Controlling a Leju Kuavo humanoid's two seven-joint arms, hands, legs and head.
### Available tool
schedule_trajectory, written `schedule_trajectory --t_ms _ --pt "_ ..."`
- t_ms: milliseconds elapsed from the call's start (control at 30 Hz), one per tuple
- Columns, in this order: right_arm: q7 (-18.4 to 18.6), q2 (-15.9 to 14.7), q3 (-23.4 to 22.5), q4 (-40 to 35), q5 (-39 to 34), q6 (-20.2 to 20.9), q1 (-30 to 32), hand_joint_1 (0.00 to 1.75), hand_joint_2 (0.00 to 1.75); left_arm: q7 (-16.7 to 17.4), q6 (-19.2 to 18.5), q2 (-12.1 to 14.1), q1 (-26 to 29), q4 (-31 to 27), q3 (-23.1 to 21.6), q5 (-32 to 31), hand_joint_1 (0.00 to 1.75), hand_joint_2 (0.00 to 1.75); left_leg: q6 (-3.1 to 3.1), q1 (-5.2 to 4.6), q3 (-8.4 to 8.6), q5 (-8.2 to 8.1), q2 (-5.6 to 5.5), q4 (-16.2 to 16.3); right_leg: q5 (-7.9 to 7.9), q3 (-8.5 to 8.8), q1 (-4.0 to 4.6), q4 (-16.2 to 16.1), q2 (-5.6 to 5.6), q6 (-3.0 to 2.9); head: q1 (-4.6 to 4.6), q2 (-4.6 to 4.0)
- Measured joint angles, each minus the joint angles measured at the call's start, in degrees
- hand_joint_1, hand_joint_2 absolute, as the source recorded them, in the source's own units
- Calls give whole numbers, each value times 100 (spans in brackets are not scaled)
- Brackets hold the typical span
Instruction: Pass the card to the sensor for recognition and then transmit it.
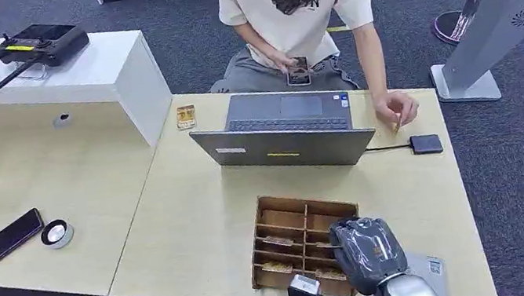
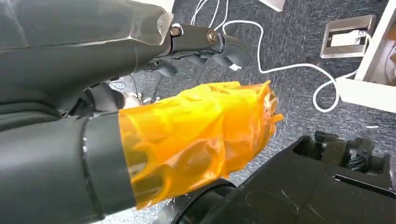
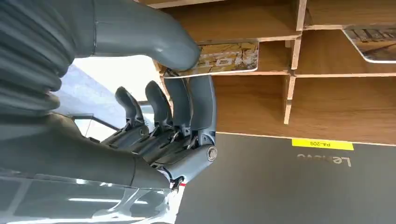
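My right robot hand point(image 3: 182, 112) pinches a card point(image 3: 224, 58) in the wooden tray point(image 1: 273, 211) at six o'clock on the worktop point(image 1: 192, 230). It looks thin, stiff, slick; I'd grip its exposed edge. My left robot hand point(image 2: 196, 46) hangs curled, empty.

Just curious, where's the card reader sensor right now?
In the head view, the small black sensor lies on the table's right side, beside the laptop.

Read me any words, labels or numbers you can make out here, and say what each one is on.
"Lenovo", upside down, on the laptop lid.
"PA-209", upside down, on the yellow sticker on that lid.
Large letters on the card pinched by the right hand: partly hidden, unclear.
White paper near the wooden tray: too small.
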Motion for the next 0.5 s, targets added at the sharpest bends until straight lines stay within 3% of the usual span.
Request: schedule_trajectory --t_ms 500 --pt "41 0 -81 -24 -65 -48 15 145 175 -17 0 0 0 4 -22 -13 0 0 0 0 1 0 0 0 0 0 0 0 0 0 0 0"
